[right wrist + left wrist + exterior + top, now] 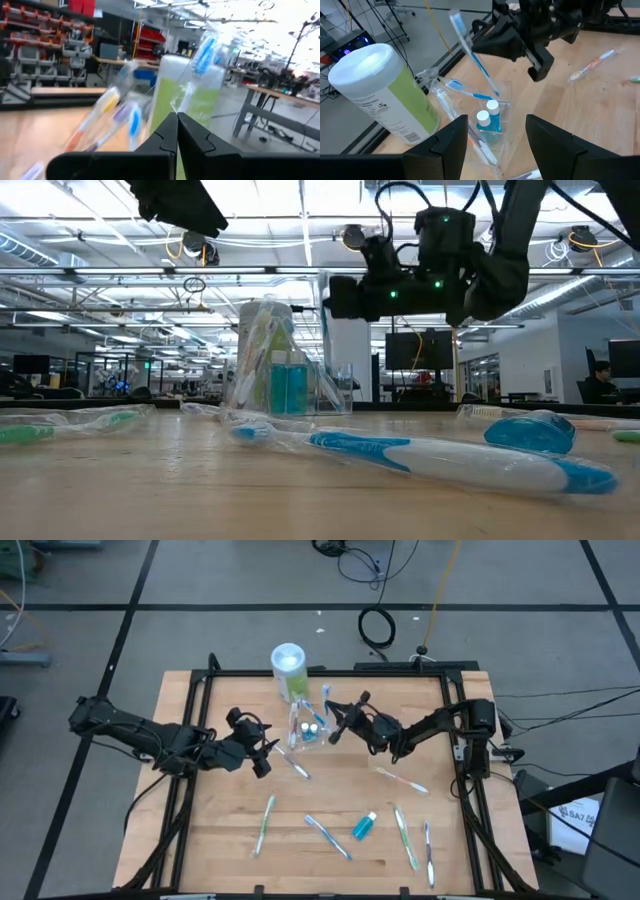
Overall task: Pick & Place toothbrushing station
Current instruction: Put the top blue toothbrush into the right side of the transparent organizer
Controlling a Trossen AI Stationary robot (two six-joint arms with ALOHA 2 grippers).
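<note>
While right gripper (333, 732) sits pinched on a toothbrush at cup (309, 730), left gripper (268, 752) spread; brushes (405, 836) light, slick in wrap, grab mid-handle

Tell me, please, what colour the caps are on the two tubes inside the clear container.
White caps; left wrist view shows them best.

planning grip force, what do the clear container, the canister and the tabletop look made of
Container: thin clear plastic, glossy; the tubes show through its walls.
Canister: probably plastic, with a matte white lid and a printed green paper-like label.
Tabletop: light wood with visible grain and plank seams, low sheen.
</note>
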